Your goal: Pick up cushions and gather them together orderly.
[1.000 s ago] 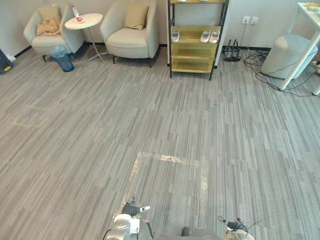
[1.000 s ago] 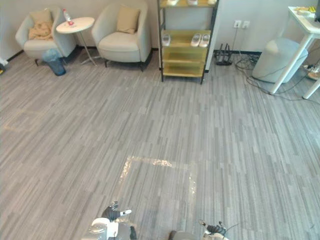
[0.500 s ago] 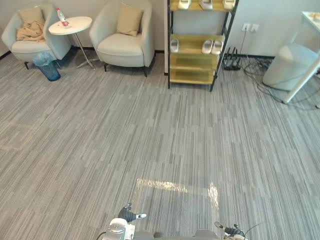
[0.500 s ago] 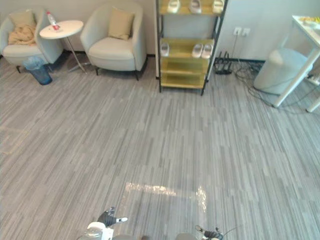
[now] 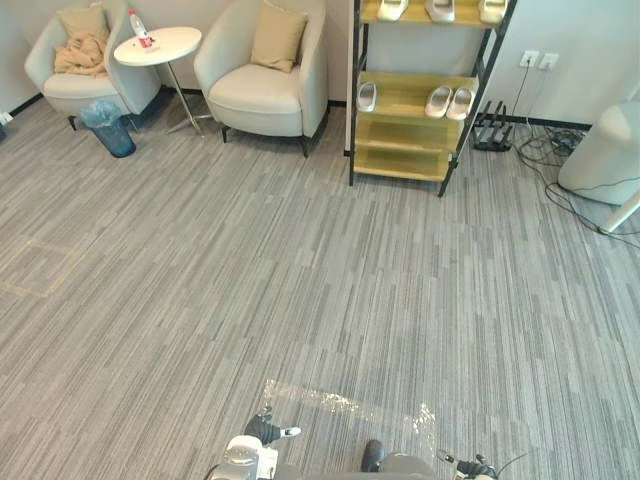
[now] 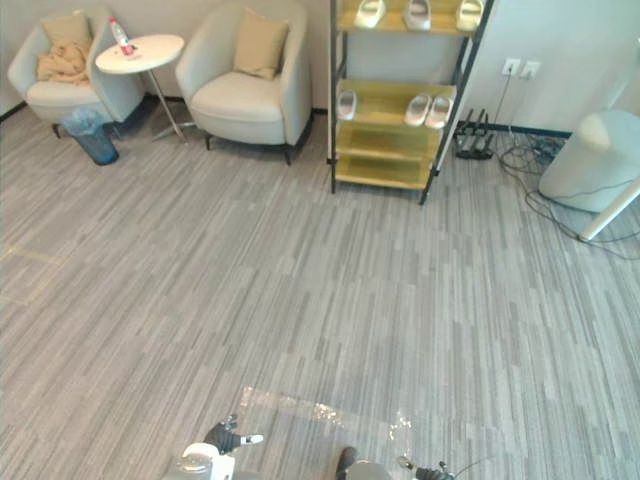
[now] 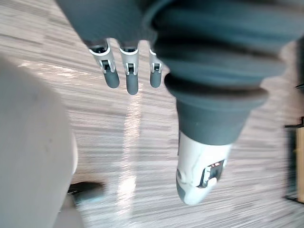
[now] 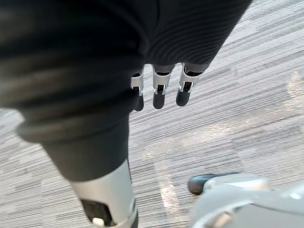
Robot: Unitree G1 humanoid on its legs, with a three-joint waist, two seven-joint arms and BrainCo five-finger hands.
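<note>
A tan cushion [image 5: 278, 38] leans upright on the seat back of the nearer grey armchair [image 5: 262, 92] at the far wall. A second tan cushion [image 5: 82, 22] stands in the far-left armchair [image 5: 62, 88], with a crumpled tan cloth [image 5: 80, 55] in front of it. Both chairs are far across the carpet from me. My left hand [image 5: 266, 431] hangs low at the bottom edge, fingers [image 7: 126, 71] straight and holding nothing. My right hand [image 5: 472, 467] hangs beside it, its fingers [image 8: 164, 88] also straight and empty over the carpet.
A round white side table [image 5: 158, 45] with a bottle stands between the armchairs, a blue bin [image 5: 108, 128] before it. A black-framed shelf [image 5: 415, 100] holds slippers. Cables [image 5: 560, 150] and a grey pouf [image 5: 605, 155] are far right. Shiny tape [image 5: 345, 405] marks the carpet.
The whole picture has shifted, so the camera has moved; the tape mark now lies lower in view. Both hands still hang at the bottom edge, empty.
</note>
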